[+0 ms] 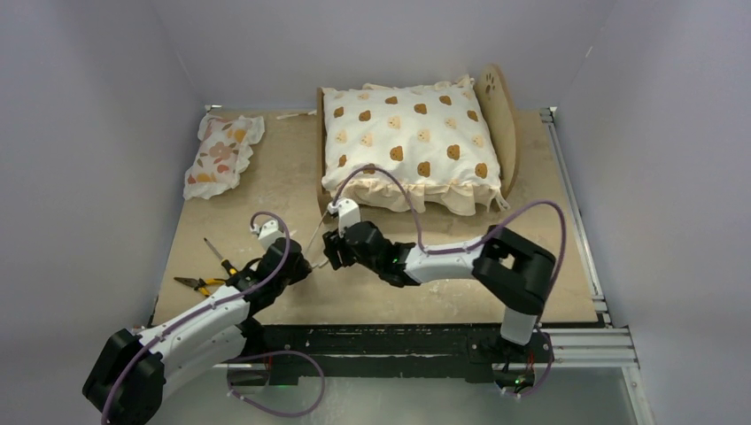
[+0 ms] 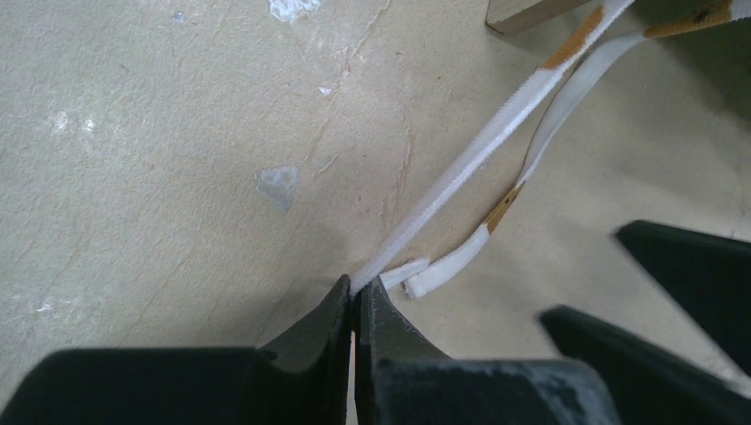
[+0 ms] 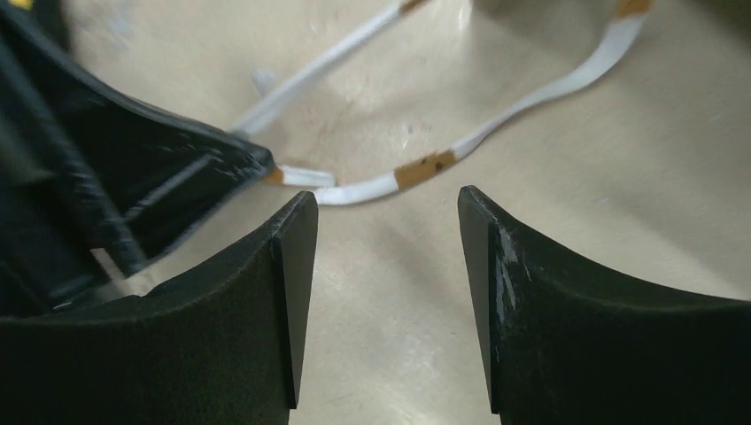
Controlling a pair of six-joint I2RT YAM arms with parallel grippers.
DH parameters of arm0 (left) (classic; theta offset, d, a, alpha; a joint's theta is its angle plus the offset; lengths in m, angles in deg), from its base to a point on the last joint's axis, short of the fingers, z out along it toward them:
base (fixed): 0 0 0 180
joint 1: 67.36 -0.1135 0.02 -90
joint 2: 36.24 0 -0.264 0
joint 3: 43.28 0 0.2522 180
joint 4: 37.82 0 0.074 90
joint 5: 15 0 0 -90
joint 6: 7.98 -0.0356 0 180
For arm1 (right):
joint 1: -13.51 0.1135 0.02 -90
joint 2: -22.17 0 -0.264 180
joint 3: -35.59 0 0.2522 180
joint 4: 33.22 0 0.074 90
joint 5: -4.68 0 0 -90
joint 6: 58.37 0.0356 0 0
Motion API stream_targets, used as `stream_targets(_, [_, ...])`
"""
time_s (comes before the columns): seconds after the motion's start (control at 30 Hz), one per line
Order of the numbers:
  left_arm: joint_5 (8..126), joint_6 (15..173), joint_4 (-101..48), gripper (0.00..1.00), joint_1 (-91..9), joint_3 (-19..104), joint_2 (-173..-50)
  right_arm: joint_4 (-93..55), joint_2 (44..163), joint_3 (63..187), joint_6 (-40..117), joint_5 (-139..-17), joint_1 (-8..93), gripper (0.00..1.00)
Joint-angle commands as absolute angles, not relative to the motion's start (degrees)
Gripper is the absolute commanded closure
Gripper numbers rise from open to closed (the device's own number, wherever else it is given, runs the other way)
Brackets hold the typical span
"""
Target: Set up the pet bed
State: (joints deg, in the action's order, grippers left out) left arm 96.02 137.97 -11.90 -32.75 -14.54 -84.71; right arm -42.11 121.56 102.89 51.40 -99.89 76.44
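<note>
While left claw (image 2: 356,299) pinched one tie (image 2: 478,150) taut, likely for knotting, right claw (image 3: 386,257) stood open over the other tie (image 3: 425,168), near counter's (image 1: 283,177) front edge.

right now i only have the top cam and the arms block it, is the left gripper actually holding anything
Observer: Yes. In its wrist view the left gripper is shut on the end of a white ribbon that runs straight and taut.
Operator: ok and the right one, got anything
Observer: No. The right gripper is open with nothing between its fingers. A second ribbon lies slack on the table just beyond the fingertips.
</note>
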Motion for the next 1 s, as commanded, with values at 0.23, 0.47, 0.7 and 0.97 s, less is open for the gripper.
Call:
stream_targets(0.23, [94.5, 136.8, -13.3, 1.0, -32.9, -16.1, -84.8, -43.8, 136.2, 111.6, 60.5, -111.3, 78.6, 0.37])
stream_targets(0.47, [93.5, 136.2, -13.5, 1.0, -33.0, -16.1, -85.2, -37.1, 140.0, 111.9, 62.7, -114.6, 78.5, 0.67])
stream_targets(0.7, [92.1, 134.7, -12.7, 1.0, -32.9, -14.6, -86.5, -36.8, 125.9, 101.4, 58.1, -102.2, 79.8, 1.0])
stream_targets(0.97, [91.0, 135.4, -14.9, 1.0, -32.9, -15.7, -86.8, -26.7, 109.5, 100.8, 49.4, -88.2, 84.9, 1.0])
